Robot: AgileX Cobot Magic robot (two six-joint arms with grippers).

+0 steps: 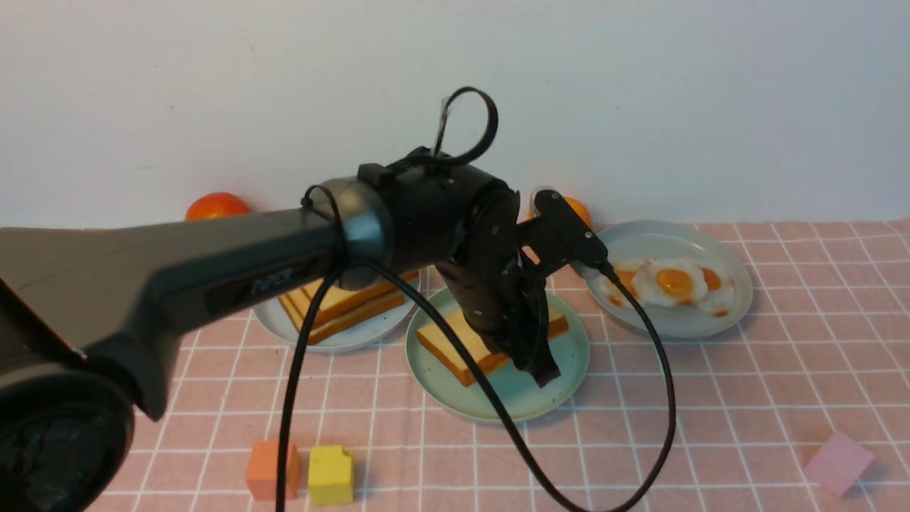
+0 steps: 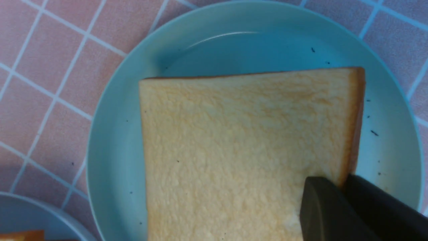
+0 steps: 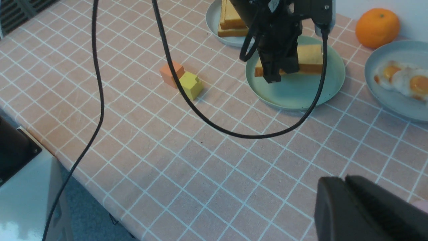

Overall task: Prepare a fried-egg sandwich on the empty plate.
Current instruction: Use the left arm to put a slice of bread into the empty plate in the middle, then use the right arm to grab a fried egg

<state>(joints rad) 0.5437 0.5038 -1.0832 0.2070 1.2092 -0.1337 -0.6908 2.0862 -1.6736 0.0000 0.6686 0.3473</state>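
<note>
A square golden toast slice (image 2: 240,150) lies low over the mint-green empty plate (image 2: 234,50), which sits at the table's middle (image 1: 540,398). My left gripper (image 2: 342,182) is shut on the slice's brown crust edge, one finger on top and one below. The front view shows the same gripper (image 1: 544,373) pointing down at the plate, with the slice (image 1: 448,341) sticking out to its left. I cannot tell whether the slice rests on the plate. My right gripper (image 3: 344,179) hangs shut and holds nothing, above the bare cloth near the table's front. Fried eggs (image 1: 672,281) lie on a blue-grey plate (image 1: 739,299).
A stack of toast (image 1: 341,302) sits on another blue-grey plate (image 1: 355,341) at the back left. An orange and a red fruit (image 1: 217,206) (image 3: 377,27) stand by the wall. An orange cube (image 1: 271,469), a yellow block (image 1: 330,475) and a pink block (image 1: 839,462) lie near the front. A black cable (image 1: 661,398) loops beside the green plate.
</note>
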